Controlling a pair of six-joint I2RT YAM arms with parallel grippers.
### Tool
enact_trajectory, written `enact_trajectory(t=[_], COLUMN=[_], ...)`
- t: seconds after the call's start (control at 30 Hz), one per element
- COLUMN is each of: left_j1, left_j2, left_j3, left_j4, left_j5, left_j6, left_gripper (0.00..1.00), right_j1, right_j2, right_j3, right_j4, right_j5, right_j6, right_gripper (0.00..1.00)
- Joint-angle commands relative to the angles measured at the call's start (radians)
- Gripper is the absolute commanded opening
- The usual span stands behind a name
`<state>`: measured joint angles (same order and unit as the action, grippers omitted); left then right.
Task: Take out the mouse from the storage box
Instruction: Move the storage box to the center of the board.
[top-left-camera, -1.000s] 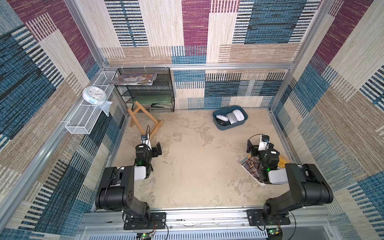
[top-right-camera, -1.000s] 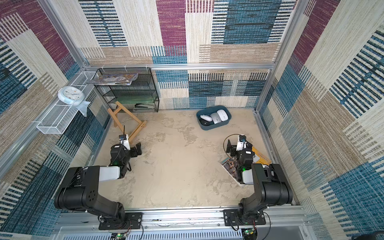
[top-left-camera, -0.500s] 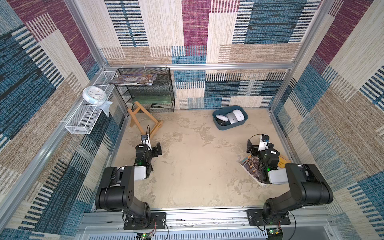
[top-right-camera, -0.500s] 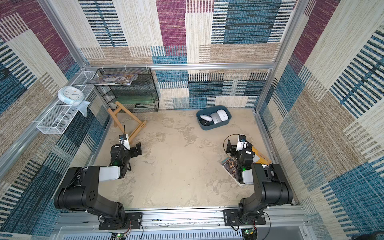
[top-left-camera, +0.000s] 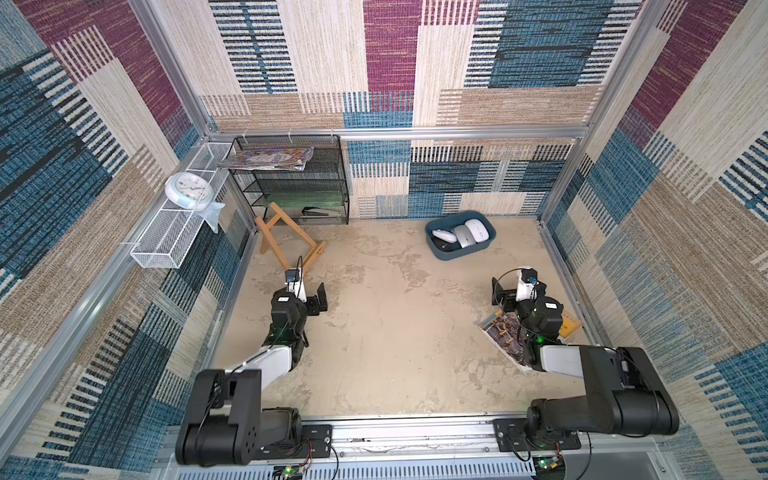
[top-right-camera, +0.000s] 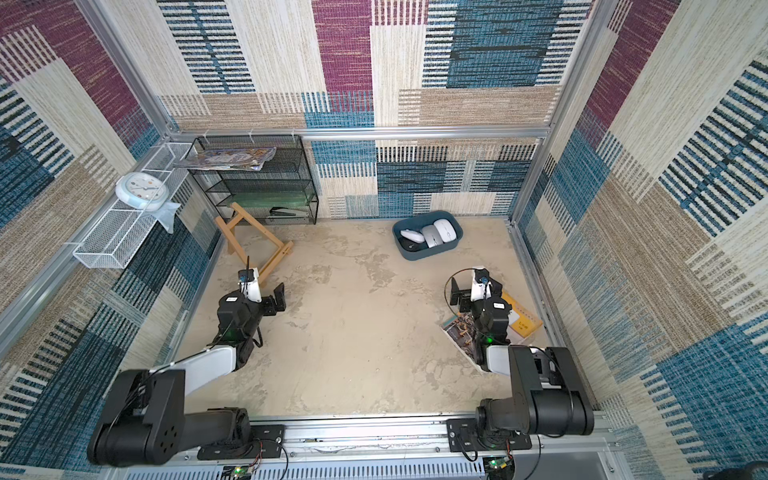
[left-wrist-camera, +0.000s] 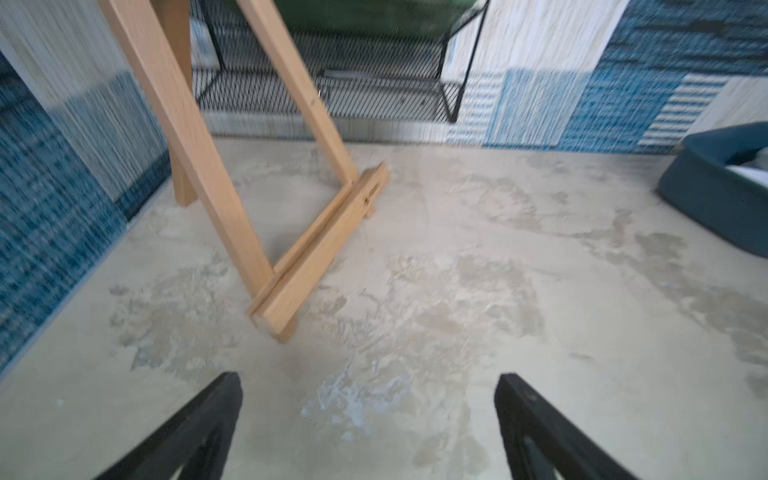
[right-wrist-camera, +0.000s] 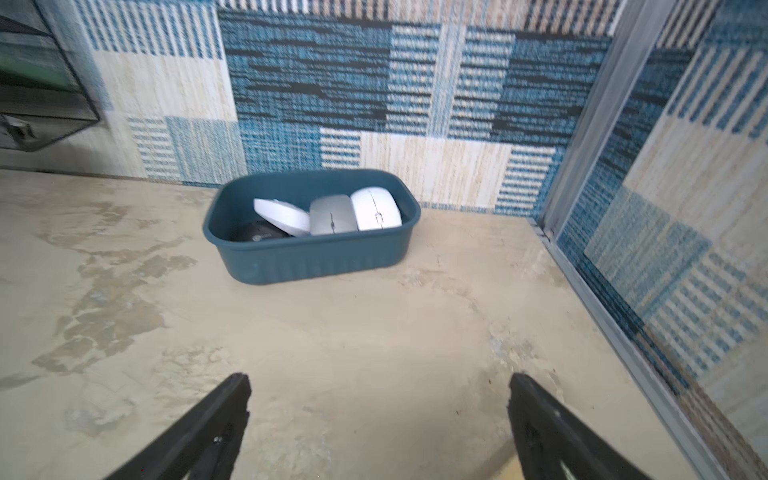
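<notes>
Both top views: storage box (top-left-camera: 467, 252) sits on the bench (top-left-camera: 395, 332) near the far right corner, just short of the back edge. Inside it, white mouse (top-left-camera: 444, 235), grey mouse (top-left-camera: 462, 237) and second white mouse (top-left-camera: 477, 228) lie side by side. Black mouse (top-left-camera: 444, 247) lies at the box's near-left end, partly under the white mouse. Left gripper (top-left-camera: 309, 296) is near the left edge, just beside the foot of the wooden easel (top-left-camera: 291, 245) and well apart from the box. Right gripper (top-left-camera: 517, 291) is near the right edge, on the near side of the box and apart from it. A magazine (top-left-camera: 500, 336) lies flat under that arm's wrist. Black mesh rack (top-left-camera: 291, 187) stands at the far left corner.

Left wrist: left gripper (left-wrist-camera: 369, 375) jaws wide apart, only bare bench between them, nothing held. Easel foot ahead; one corner of the box shows at the frame edge.

Right wrist: right gripper (right-wrist-camera: 380, 376) jaws wide apart, empty. Box (right-wrist-camera: 311, 257) straight ahead with all four mice in it, none touched.
</notes>
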<state>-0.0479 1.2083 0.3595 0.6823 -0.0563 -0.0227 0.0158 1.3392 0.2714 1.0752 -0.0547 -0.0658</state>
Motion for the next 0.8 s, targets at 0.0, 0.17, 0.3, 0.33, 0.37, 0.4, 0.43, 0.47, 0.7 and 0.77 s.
enact_trajectory(t=[0.0, 0.17, 0.3, 0.33, 0.37, 0.4, 0.43, 0.47, 0.7, 0.77], left_j1=[-0.094, -0.147, -0.144, -0.142, -0.142, -0.139, -0.129, -0.123, -0.121, -0.121], left_j2=[-0.171, -0.391, -0.494, -0.522, -0.552, -0.579, -0.605, -0.622, -0.714, -0.765], left_j3=[0.003, 0.036, 0.15, 0.177, 0.198, 0.214, 0.228, 0.235, 0.118, 0.06], left_j4=[-0.166, -0.312, -0.676, -0.774, -0.873, -0.955, -1.015, -1.042, -1.103, -1.088], left_j5=[-0.269, -0.283, -0.401, -0.419, -0.436, -0.439, -0.384, -0.302, -0.056, -0.076], left_j6=[-0.024, -0.267, -0.596, -0.664, -0.74, -0.796, -0.788, -0.755, -0.753, -0.745], left_gripper=[0.99, 0.99, 0.99, 0.99, 0.99, 0.99, 0.99, 0.99, 0.99, 0.99], right_j1=[0.045, 0.08, 0.08, 0.08, 0.078, 0.077, 0.062, 0.039, 0.038, 0.057], right_j2=[-0.079, -0.238, -0.338, -0.36, -0.381, -0.393, -0.402, -0.405, -0.263, -0.205], right_j3=[0.035, 0.141, 0.256, 0.287, 0.313, 0.326, 0.324, 0.313, 0.421, 0.468], right_j4=[-0.167, -0.397, -0.604, -0.666, -0.753, -0.845, -0.885, -0.871, -0.991, -1.018], right_j5=[0.005, -0.079, -0.06, 0.006, 0.105, 0.184, 0.206, 0.159, 0.063, 0.069], right_j6=[-0.034, 0.139, 0.341, 0.413, 0.514, 0.598, 0.65, 0.653, 0.592, 0.569], right_gripper=[0.99, 0.99, 0.99, 0.99, 0.99, 0.99, 0.99, 0.99, 1.0, 0.99])
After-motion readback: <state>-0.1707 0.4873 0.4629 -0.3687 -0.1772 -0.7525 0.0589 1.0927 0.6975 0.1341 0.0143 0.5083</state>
